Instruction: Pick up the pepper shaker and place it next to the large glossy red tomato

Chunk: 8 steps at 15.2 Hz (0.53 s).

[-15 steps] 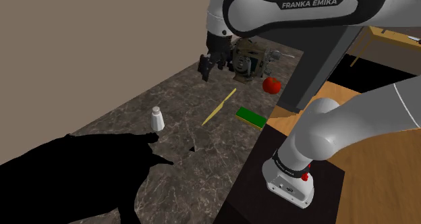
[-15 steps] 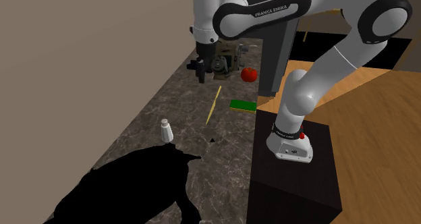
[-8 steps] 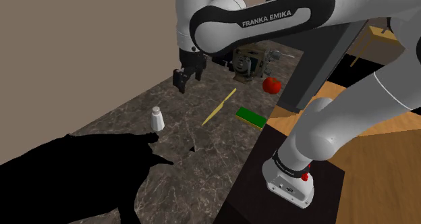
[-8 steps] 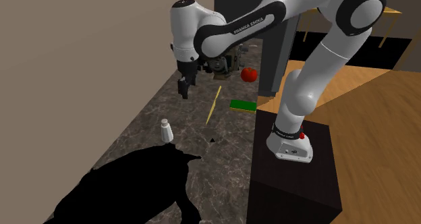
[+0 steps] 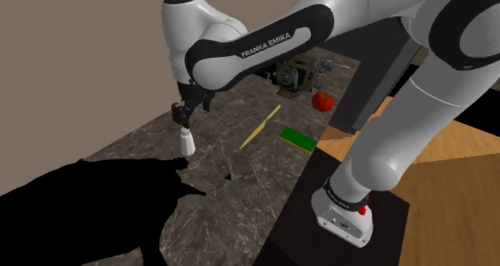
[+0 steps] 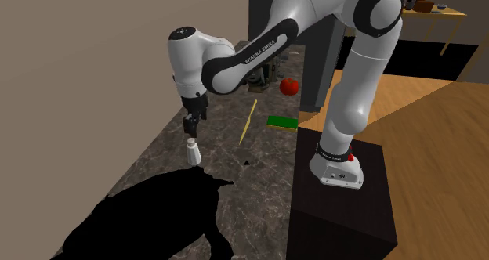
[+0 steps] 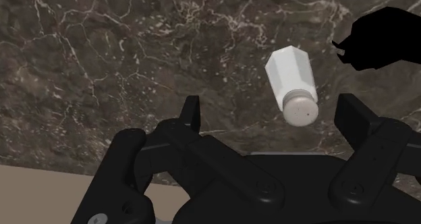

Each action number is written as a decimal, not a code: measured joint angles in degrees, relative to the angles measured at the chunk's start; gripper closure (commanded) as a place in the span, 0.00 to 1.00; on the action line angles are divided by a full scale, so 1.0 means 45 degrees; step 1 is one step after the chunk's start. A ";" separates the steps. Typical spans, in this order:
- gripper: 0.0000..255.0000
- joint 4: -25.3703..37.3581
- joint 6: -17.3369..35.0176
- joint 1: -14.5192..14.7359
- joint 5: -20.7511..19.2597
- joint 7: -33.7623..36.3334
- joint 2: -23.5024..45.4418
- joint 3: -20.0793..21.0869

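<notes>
Hand (image 7: 271, 112) hovers released just above the upright white pepper shaker (image 7: 292, 86), not touching it.

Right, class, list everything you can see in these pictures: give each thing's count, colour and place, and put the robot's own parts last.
pepper shaker: one, white, upright on the countertop, under the gripper
tomato: one, red, far end of the countertop
stick: one, yellow, lying flat mid-countertop
flat block: one, green, near the countertop's edge, beside the stick
machine: one, dark, far end, next to the tomato
countertop: one, dark marbled, along the wall
black area: one, black, over the countertop's near end
stand: one, black, beside the countertop
arm: one, white with dark joints, reaching over the countertop
gripper: one, black, open, right above the pepper shaker
</notes>
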 measured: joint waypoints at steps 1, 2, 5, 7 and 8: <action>0.00 0.0326 0.0041 0.0051 -0.0212 0.0183 0.0451 0.0088; 0.00 0.0542 0.0171 0.0143 -0.0433 0.0438 0.0881 0.0194; 0.00 0.1263 0.0320 0.0338 -0.0968 0.0918 0.1943 0.0328; 0.00 0.1222 0.0553 0.0368 -0.1112 0.1042 0.2173 0.0322; 0.00 0.1201 0.0693 0.0388 -0.1200 0.1122 0.2314 0.0316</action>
